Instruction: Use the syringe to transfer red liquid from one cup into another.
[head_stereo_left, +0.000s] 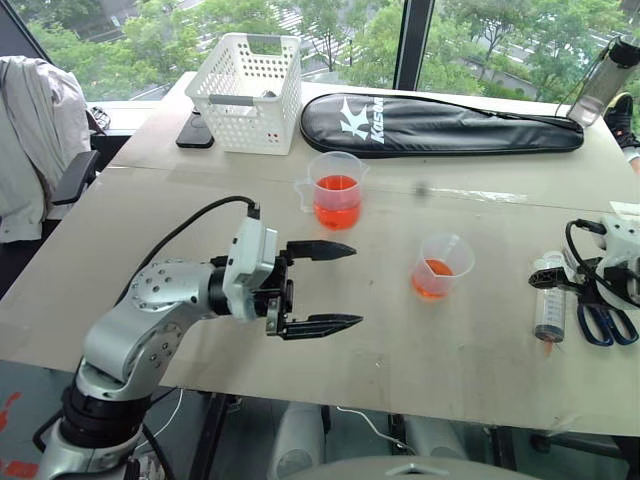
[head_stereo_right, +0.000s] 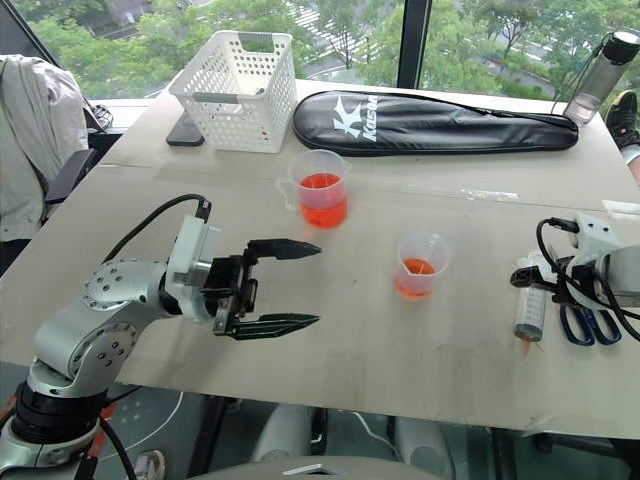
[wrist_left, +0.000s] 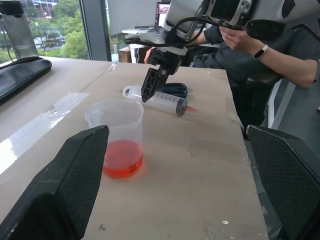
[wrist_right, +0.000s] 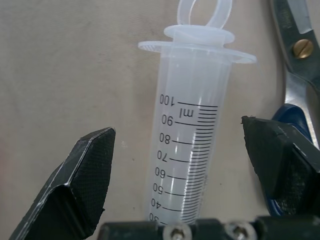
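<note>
Your syringe lies flat on the table at its right end, long axis running away from you, red-tinted tip toward the near edge and plunger ring toward the far side. Blue-handled scissors lie just beside it. Your right gripper hangs over the barrel, fingers spread wide to either side without touching it; cables hide part of it in the head view. Your left gripper hovers with jaws apart, pointing toward the smaller cup; the handled measuring cup stands farther back.
</note>
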